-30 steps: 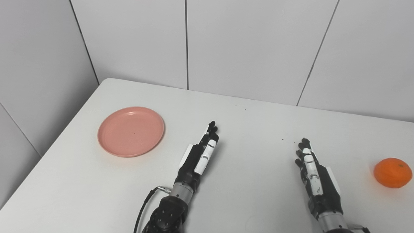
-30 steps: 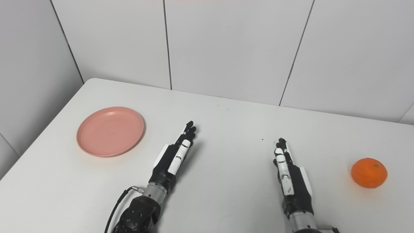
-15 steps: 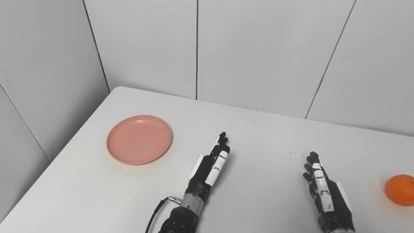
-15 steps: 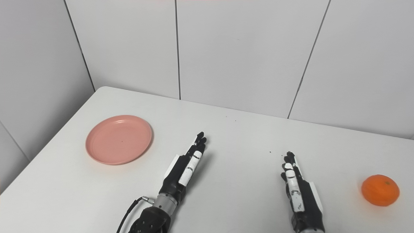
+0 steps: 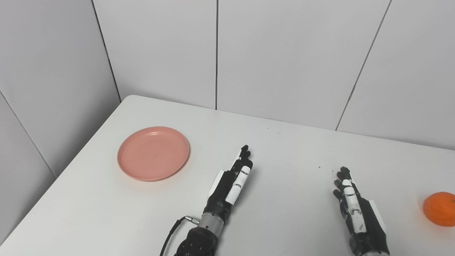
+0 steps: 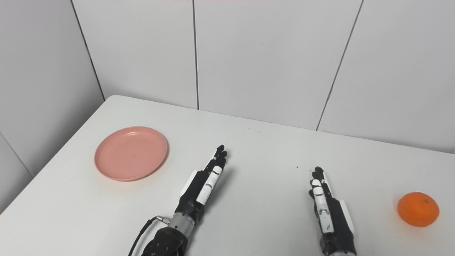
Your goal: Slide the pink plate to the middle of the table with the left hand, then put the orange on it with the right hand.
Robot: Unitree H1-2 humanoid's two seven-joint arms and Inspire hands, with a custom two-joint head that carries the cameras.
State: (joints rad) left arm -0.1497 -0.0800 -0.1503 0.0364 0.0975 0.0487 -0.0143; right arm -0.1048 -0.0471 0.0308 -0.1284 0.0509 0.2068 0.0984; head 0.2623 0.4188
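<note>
**Both hands flat and empty, plate and orange untouched**

Left hand (image 5: 229,183) lay over the white table (image 5: 284,149), fingers stretched straight and close together, pointing away and slightly right. It held nothing. Whether the palm actually touched the tabletop could not be told.

Pink plate (image 5: 153,153) sat to the left of that hand and a bit farther from the robot, apart from the fingertips, flat on the table near its left edge. Nothing was on it.

Right hand (image 6: 328,209) was also extended, fingers straight and together, pointing away, nothing in its hold. Its wrist was cut off by the bottom edge of the picture.

Orange (image 6: 418,209) rested on the table to the right of the right hand, roughly level with the palm, well apart from it, near the right side of the view.

Bare tabletop lay between the two hands. Grey panelled wall (image 5: 284,53) stood behind the table, beyond both sets of fingertips.
</note>
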